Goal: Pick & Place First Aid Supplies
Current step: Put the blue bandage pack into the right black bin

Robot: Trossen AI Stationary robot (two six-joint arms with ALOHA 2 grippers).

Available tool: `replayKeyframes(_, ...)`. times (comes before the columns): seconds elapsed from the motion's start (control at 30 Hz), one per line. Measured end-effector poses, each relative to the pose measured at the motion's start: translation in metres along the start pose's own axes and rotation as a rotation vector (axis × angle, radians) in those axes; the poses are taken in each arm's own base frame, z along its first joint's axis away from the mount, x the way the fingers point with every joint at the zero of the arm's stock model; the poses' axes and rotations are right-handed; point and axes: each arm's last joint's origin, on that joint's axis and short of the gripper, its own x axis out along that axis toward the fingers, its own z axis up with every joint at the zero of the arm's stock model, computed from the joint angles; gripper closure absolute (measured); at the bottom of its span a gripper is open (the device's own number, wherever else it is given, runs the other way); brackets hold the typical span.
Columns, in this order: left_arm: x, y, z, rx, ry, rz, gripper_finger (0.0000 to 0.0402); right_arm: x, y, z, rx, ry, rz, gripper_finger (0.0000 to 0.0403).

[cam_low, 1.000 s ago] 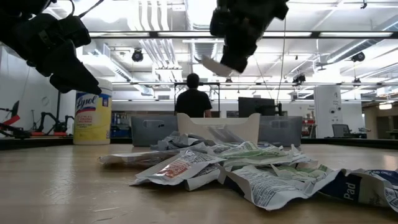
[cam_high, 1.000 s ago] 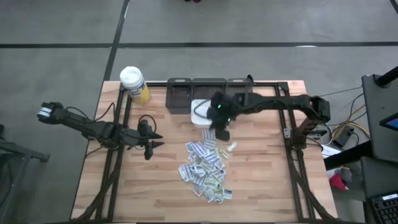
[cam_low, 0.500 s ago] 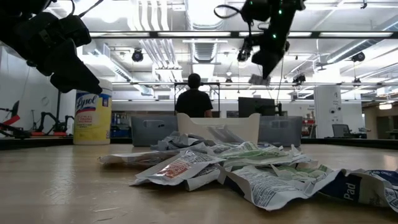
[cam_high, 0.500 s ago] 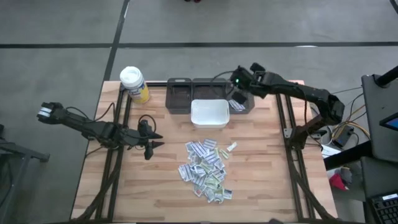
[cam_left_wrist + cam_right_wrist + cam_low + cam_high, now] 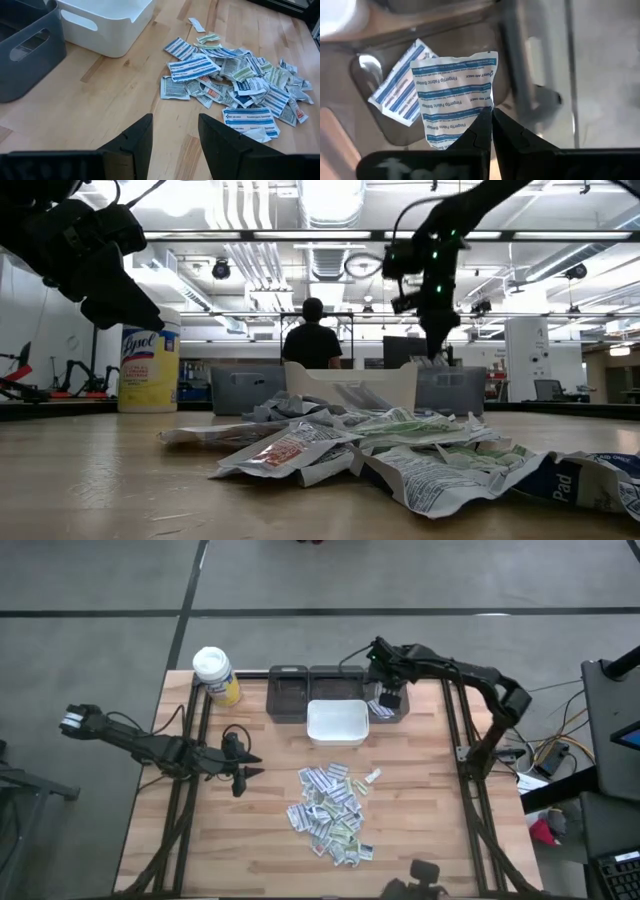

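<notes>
The right gripper (image 5: 388, 696) was pinched on a blue-striped packet (image 5: 454, 95), holding it over the rightmost grey bin (image 5: 385, 681), where another packet (image 5: 395, 90) already lay. The left gripper (image 5: 172, 145) hung open beside the pile (image 5: 330, 812) on the table (image 5: 420, 810).

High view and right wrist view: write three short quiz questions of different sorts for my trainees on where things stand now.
1. True or false: the right gripper hangs over the white bin.
2. Multiple choice: what does the right gripper pinch? A) a blue-striped packet B) the yellow bottle C) nothing
3. Fill in: the packet pile lies on the wooden ____.

Key:
1. False; it hangs over the right-hand dark bin.
2. A.
3. Table. The left gripper waits open beside the pile.
</notes>
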Motion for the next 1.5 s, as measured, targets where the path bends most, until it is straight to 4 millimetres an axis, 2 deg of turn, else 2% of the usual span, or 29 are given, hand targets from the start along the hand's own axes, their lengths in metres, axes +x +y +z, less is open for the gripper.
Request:
replayKeyframes(0.23, 0.0, 0.0, 0.0, 0.0, 0.0, 0.0, 0.0241, 0.034, 0.001, 0.003, -0.02, 0.091, 0.044, 0.0394)
replayKeyframes(0.33, 0.0, 0.0, 0.0, 0.0, 0.0, 0.0, 0.0241, 0.042, 0.003, 0.003, -0.037, 0.114, 0.055, 0.0394)
replayKeyframes(0.73, 0.0, 0.0, 0.0, 0.0, -0.001, 0.0, 0.0241, 0.046, 0.003, 0.004, -0.037, 0.119, 0.058, 0.0391)
replayKeyframes(0.93, 0.0, 0.0, 0.0, 0.0, -0.001, 0.0, 0.0241, 0.044, 0.002, 0.006, -0.033, 0.112, 0.053, 0.035)
replayKeyframes(1.1, 0.0, 0.0, 0.0, 0.0, -0.001, 0.0, 0.0241, 0.033, -0.001, 0.011, -0.037, 0.112, 0.045, 0.0307)
replayKeyframes(1.27, 0.0, 0.0, 0.0, 0.0, -0.001, 0.0, 0.0241, 0.004, -0.002, 0.014, 0.035, 0.166, 0.095, 0.0287)
replayKeyframes(1.37, 0.0, 0.0, 0.0, 0.0, -0.001, 0.0, 0.0241, -0.017, 0.005, 0.013, 0.146, 0.145, 0.289, 0.0285)
replayKeyframes(1.5, 0.0, 0.0, 0.0, 0.0, -0.001, 0.0, 0.0241, -0.044, 0.021, 0.014, 0.229, 0.009, 0.683, 0.0292)
